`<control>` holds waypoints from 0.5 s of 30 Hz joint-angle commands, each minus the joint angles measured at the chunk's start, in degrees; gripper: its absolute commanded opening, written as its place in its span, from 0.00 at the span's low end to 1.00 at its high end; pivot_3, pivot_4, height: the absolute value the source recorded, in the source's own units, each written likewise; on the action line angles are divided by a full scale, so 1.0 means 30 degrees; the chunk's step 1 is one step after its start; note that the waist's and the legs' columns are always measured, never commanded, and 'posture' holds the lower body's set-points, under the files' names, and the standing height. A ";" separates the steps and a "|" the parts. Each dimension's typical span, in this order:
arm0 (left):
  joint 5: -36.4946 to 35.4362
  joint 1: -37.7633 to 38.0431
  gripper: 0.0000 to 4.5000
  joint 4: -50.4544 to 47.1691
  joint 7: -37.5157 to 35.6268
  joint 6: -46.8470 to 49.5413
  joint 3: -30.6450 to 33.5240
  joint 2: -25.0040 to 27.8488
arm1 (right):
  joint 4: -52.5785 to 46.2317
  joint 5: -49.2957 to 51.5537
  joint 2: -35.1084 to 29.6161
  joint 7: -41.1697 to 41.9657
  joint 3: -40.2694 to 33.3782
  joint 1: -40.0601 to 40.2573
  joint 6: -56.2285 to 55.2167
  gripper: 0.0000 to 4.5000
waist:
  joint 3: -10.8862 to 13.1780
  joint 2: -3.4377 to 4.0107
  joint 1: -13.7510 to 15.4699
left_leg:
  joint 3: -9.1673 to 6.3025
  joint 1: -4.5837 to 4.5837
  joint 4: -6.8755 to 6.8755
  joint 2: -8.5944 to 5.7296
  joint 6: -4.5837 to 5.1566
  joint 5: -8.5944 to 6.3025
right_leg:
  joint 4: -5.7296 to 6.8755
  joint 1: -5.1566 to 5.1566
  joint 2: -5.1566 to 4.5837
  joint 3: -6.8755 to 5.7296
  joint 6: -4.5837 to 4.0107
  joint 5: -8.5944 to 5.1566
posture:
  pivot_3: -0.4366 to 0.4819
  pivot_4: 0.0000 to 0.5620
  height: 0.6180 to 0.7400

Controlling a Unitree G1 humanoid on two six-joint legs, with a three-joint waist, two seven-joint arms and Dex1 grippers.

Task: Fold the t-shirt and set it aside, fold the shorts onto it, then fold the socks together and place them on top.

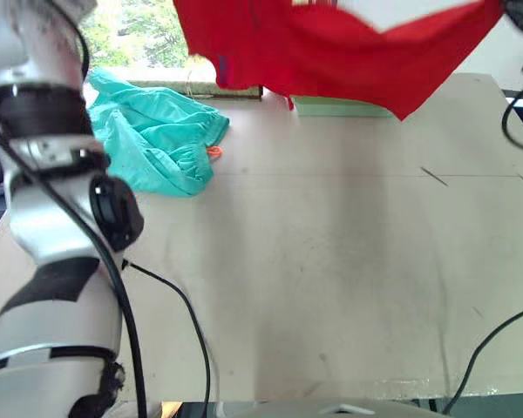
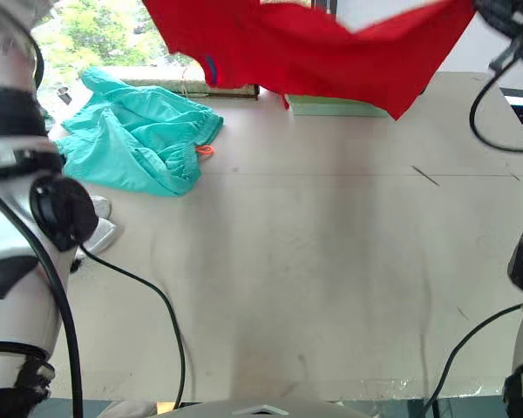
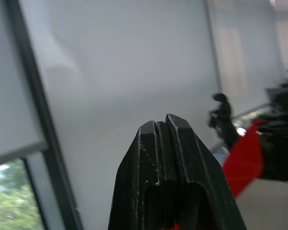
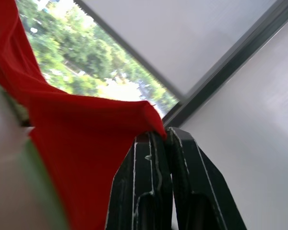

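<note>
The red t-shirt [image 1: 331, 48] hangs spread in the air above the far side of the table, stretched between my two raised arms. In the left wrist view my left gripper [image 3: 164, 122] is shut, with a sliver of red cloth low between its fingers. My right gripper [image 4: 163, 133] is shut on a corner of the t-shirt [image 4: 81, 143]. The teal shorts [image 1: 157, 135] lie crumpled at the table's far left, their orange drawstring [image 1: 213, 151] poking out. A small light grey piece, apparently the socks [image 2: 100, 228], lies beside my left arm.
The beige table [image 1: 331, 279] stretches wide below the shirt. A flat pale green object [image 1: 340, 106] lies at the back edge under the hanging cloth. Black cables [image 1: 187, 322] trail over the near left and near right of the table. A window stands behind.
</note>
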 commanded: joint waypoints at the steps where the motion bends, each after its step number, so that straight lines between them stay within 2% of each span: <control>1: -0.3414 0.3301 0.00 -0.7427 -0.0369 0.5992 0.0332 0.2055 | -0.7481 0.3179 -0.0557 0.0638 -0.1219 0.5084 0.5306 0.02 | -0.0013 0.0012 0.0004 | -0.0019 -0.0011 0.0003 0.0003 0.0000 -0.0001 | 0.0009 -0.0005 -0.0003 0.0020 0.0000 -0.0001 | 0.48 0.27 1.00; 3: -0.5060 0.5682 0.00 -0.9957 -0.0072 0.8422 0.0732 0.2807 | -1.0416 0.3978 -0.0757 0.0845 -0.1532 0.8508 0.6931 0.02 | -0.0014 0.0013 0.0076 | -0.0076 0.0014 0.0005 0.0004 -0.0006 -0.0007 | 0.0002 0.0035 -0.0002 0.0050 -0.0003 -0.0004 | 0.48 0.27 1.00; 6: -0.6732 0.8919 0.00 -1.2474 0.0532 1.0495 0.1611 0.3555 | -1.3396 0.5294 -0.0901 0.0643 -0.2302 1.2098 0.9185 0.02 | -0.0009 0.0019 0.0164 | -0.0097 0.0007 0.0105 -0.0003 -0.0004 -0.0006 | 0.0078 0.0043 -0.0008 0.0041 -0.0003 -0.0009 | 0.48 0.27 1.00; 8: -0.7307 1.1290 0.00 -1.3688 0.1063 1.0639 0.2513 0.3373 | -1.4713 0.6301 -0.0723 0.0379 -0.2953 1.3966 1.0551 0.02 | -0.0008 0.0023 0.0141 | -0.0103 0.0019 0.0183 -0.0012 0.0006 -0.0004 | 0.0127 0.0067 -0.0008 0.0047 0.0000 -0.0009 | 0.48 0.27 1.00; 10: -0.8051 1.4210 0.00 -1.4912 0.1491 1.0961 0.3499 0.3079 | -1.5639 0.7885 -0.0309 0.1373 -0.3754 1.6001 1.1436 0.02 | -0.0006 0.0007 0.0131 | -0.0105 0.0131 0.0184 -0.0017 0.0010 -0.0006 | 0.0130 0.0181 -0.0018 0.0061 0.0003 -0.0011 | 0.48 0.27 1.00; 12: -0.8871 1.6747 0.00 -1.6219 0.1967 1.1221 0.4208 0.2744 | -1.6364 0.8214 -0.0345 0.2387 -0.4124 1.8508 1.1756 0.02 | -0.0022 0.0000 0.0138 | -0.0119 0.0441 0.0076 -0.0006 0.0009 -0.0014 | 0.0013 0.0494 -0.0054 0.0045 0.0012 -0.0026 | 0.48 0.27 1.00; 15: -0.9081 2.0398 0.00 -1.8317 0.1715 1.0696 0.4304 0.2893 | -1.6948 0.7554 -0.0181 0.2764 -0.4137 2.1151 1.1246 0.02 | -0.0042 -0.0030 0.0151 | -0.0168 0.0573 0.0007 0.0010 0.0060 -0.0061 | -0.0089 0.0654 -0.0098 -0.0019 0.0033 -0.0046 | 0.48 0.27 1.00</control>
